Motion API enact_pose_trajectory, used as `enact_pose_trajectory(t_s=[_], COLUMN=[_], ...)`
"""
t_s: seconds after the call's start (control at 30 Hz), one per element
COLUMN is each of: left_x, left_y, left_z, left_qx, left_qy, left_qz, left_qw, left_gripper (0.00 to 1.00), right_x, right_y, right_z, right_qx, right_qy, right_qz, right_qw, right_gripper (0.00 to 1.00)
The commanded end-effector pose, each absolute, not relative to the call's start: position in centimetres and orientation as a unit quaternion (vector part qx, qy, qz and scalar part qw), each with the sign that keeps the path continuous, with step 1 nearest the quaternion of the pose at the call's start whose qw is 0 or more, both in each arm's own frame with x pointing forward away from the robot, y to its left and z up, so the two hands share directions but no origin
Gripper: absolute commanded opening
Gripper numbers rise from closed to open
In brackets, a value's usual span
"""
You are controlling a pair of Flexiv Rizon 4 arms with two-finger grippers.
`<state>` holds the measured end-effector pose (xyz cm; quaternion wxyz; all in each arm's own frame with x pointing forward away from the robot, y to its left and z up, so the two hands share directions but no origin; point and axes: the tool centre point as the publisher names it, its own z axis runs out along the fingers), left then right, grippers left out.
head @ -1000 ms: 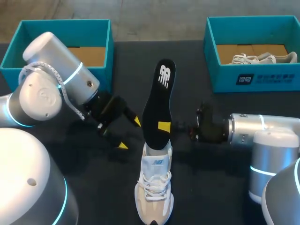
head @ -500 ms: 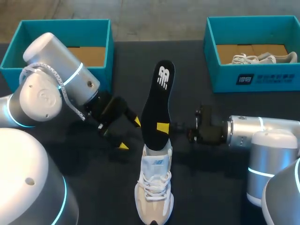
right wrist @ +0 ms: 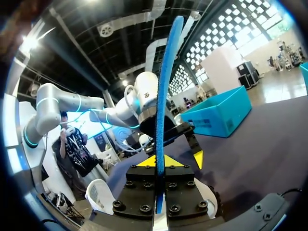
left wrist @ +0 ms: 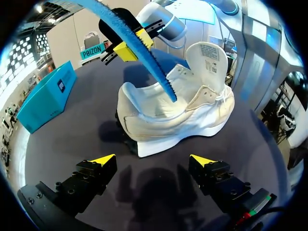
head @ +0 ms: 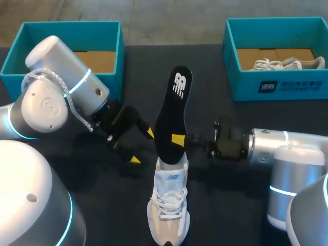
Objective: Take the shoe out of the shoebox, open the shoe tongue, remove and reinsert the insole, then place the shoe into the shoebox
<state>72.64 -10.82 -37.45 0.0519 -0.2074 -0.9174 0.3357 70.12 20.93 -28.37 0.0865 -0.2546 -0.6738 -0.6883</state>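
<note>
Head view is showing the insole (head: 171, 118) rising steeply from the shoe (head: 169, 205) at the worktop's (head: 102, 205) near-edge middle. The right end effector (head: 178, 139) is pinching it, and the left end effector (head: 141, 146) is gaping wide alongside.

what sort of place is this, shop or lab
Probably a robot test bench, not a shop: two arms at a dark table, the right gripper pinching a shoe's insole, teal shoeboxes behind.

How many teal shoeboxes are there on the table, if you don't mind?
2. The left shoebox sits at the far left; the right shoebox sits at the far right, with a white shoe inside.
</note>
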Motion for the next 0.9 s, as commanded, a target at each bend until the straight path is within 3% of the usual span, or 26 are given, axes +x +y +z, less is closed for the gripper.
enact_pose_trajectory(t_s=[0.03, 0.9], left_x=[72.5, 72.5], left_y=[-10.8, -10.8], left_z=[-37.4, -37.4], left_qx=[-0.207, -0.207], left_qy=[-0.918, -0.918], left_qz=[0.334, 0.334], left_qw=[0.051, 0.051], left_gripper=[1.0, 1.0], right_x=[69.4, 70.1], right_y=[21.0, 20.9], right_z=[-28.6, -30.3], right_qx=[-0.269, -0.301], right_qy=[-0.668, -0.677], right_qz=[-0.69, -0.666], right_qw=[0.071, 0.091], right_gripper=[0.0, 0.0])
